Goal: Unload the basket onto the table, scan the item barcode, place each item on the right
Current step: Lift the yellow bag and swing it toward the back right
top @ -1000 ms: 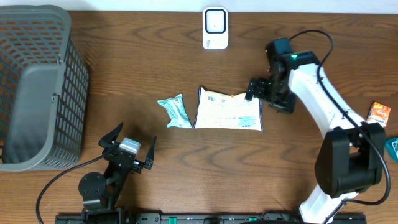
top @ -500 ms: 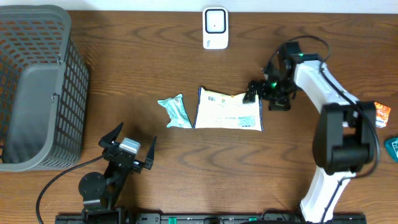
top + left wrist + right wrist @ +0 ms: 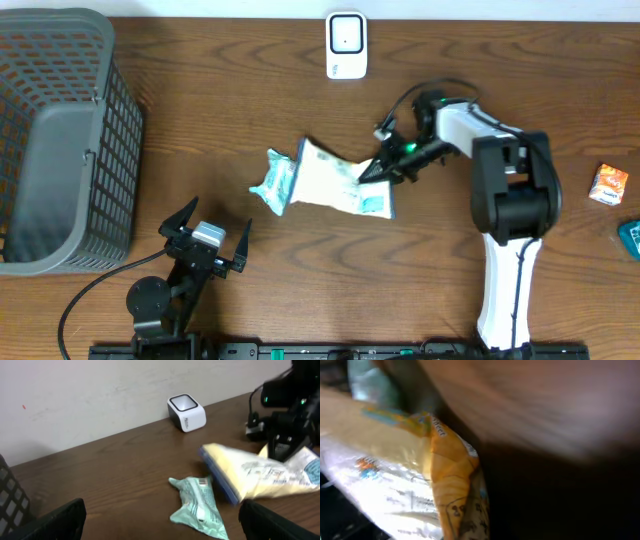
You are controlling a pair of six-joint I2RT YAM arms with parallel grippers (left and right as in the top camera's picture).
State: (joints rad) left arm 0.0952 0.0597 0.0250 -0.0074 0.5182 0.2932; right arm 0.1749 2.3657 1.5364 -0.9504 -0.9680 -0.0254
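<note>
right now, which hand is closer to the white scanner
Right. The right hand, gripping the snack bag, is in front of the scanner, slightly to its right; the left hand is open, much farther back toward the robot and off to the left.

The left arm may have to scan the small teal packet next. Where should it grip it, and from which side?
Probably the end nearest that arm, from above on its left: the teal packet lies flat, and the yellow bag crowds its right side, leaving only that end free for the jaws.
</note>
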